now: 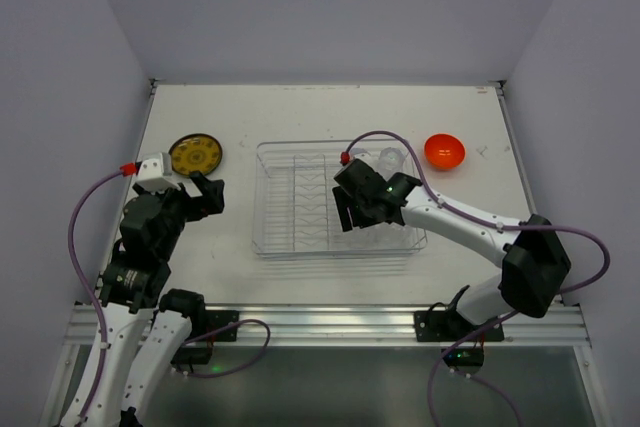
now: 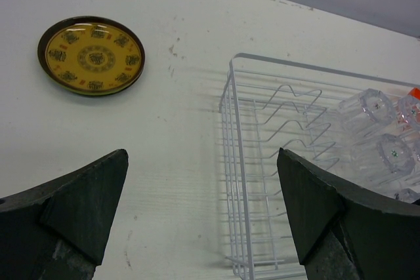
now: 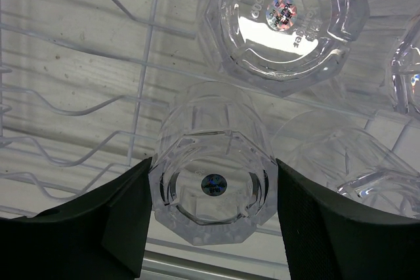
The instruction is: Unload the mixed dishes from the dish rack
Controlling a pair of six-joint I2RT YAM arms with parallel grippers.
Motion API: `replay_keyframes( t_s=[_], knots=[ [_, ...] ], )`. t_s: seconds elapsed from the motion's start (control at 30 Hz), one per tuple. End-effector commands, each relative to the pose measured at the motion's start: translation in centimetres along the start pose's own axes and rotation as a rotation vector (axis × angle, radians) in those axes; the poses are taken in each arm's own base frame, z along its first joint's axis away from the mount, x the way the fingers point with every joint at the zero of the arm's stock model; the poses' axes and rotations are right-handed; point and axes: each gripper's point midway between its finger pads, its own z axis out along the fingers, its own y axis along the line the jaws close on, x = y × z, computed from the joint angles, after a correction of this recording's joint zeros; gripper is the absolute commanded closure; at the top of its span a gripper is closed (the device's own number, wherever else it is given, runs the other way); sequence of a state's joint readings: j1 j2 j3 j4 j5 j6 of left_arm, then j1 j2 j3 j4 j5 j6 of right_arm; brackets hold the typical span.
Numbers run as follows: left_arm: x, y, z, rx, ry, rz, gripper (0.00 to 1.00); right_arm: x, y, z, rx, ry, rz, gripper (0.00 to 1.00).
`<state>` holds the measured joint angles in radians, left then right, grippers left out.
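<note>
The dish rack (image 1: 262, 197) lies mid-table, a clear ribbed tray with several clear glass cups (image 1: 390, 159) at its right end. My right gripper (image 1: 350, 209) reaches down into it. In the right wrist view both fingers (image 3: 118, 221) press the sides of one faceted glass cup (image 3: 211, 185) standing upside down among the wires, with another cup (image 3: 283, 18) just beyond. The yellow plate (image 1: 196, 154) sits on the table left of the rack, and the orange bowl (image 1: 444, 150) on the table to its right. My left gripper (image 1: 205, 192) hovers open between plate and rack, holding nothing (image 2: 203, 181).
In the left wrist view the rack's near left wall (image 2: 231, 109) stands between the plate (image 2: 90, 56) and the cups (image 2: 367, 109). The rack's left half holds only wire slots. Grey walls close in the table at the back and both sides.
</note>
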<state>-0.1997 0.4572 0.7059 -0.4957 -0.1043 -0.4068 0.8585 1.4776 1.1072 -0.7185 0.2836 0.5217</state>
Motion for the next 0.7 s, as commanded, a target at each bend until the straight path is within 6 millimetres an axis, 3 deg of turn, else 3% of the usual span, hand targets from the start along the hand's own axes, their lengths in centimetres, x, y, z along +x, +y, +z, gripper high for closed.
replay_keyframes(
  t_s=[0.0,0.1,0.43,0.53,0.6,0.63,0.67],
  knots=[
    [0.0,-0.4,0.2,0.023,-0.005,0.007,0.0,-1.6,0.6,-2.1,-0.05,-0.061,-0.002,0.89],
    [0.0,-0.5,0.3,0.023,-0.003,0.009,0.0,-2.0,0.7,-3.1,-0.074,-0.073,-0.002,1.0],
    [0.2,-1.1,0.5,0.058,0.013,0.03,0.0,-4.0,1.0,-7.9,-0.17,-0.178,0.023,1.0],
    [-0.2,-4.2,0.0,0.231,0.032,0.055,0.0,-5.9,0.1,-10.8,-0.179,-0.286,0.057,1.0],
    [-1.6,-6.5,-0.5,0.326,0.022,-0.014,0.0,-7.6,-0.3,-13.0,-0.201,-0.377,0.108,1.0],
    [-1.2,-8.7,-1.5,0.448,0.059,-0.042,0.0,-8.3,-0.8,-14.9,-0.231,-0.437,0.138,1.0],
    [-2.6,-10.7,-2.1,0.563,0.01,-0.059,0.0,-9.3,-0.8,-16.1,-0.262,-0.495,0.167,1.0]
  ],
)
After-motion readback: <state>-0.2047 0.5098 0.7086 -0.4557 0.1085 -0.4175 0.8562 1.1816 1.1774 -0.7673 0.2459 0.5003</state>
